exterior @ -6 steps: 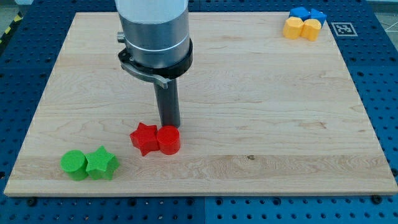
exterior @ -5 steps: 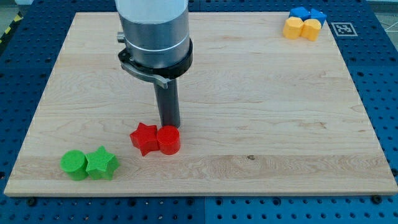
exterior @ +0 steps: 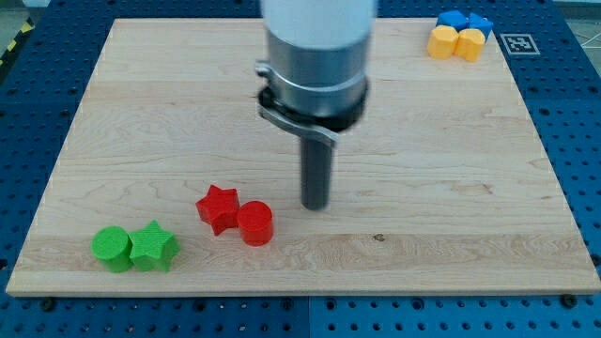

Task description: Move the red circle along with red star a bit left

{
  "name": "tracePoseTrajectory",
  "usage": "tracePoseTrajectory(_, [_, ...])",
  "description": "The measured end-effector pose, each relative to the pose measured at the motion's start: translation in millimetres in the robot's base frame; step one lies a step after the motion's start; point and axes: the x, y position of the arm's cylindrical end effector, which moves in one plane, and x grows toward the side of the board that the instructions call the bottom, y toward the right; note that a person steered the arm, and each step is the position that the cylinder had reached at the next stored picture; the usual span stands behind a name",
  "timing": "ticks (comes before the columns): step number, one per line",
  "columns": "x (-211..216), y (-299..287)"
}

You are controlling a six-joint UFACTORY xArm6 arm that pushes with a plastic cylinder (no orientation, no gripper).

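The red circle [exterior: 254,223] lies near the board's lower middle, touching the red star [exterior: 218,207] on its left. My tip [exterior: 315,206] rests on the board to the right of the red circle, a short gap away and slightly higher in the view. It touches neither red block.
A green circle [exterior: 112,249] and a green star [exterior: 152,247] sit together at the lower left. Two yellow blocks [exterior: 454,42] and two blue blocks [exterior: 464,22] cluster at the top right corner. The wooden board [exterior: 423,188] is bordered by a blue perforated table.
My tip moved from just above the red circle to its right. The red circle sits slightly lower than before; the red star has barely moved.
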Motion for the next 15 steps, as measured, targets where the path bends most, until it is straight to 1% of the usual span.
tracePoseTrajectory(1, [40, 4])
tracePoseTrajectory(2, [49, -9])
tracePoseTrajectory(3, [46, -37])
tracePoseTrajectory(4, [33, -48])
tracePoseTrajectory(5, [31, -50])
tracePoseTrajectory(7, [8, -89])
tracePoseTrajectory(10, [3, -145])
tracePoseTrajectory(11, [3, -137])
tracePoseTrajectory(12, [-15, -123])
tracePoseTrajectory(13, [-36, -123])
tracePoseTrajectory(14, [-50, -134])
tracePoseTrajectory(15, [-58, -171])
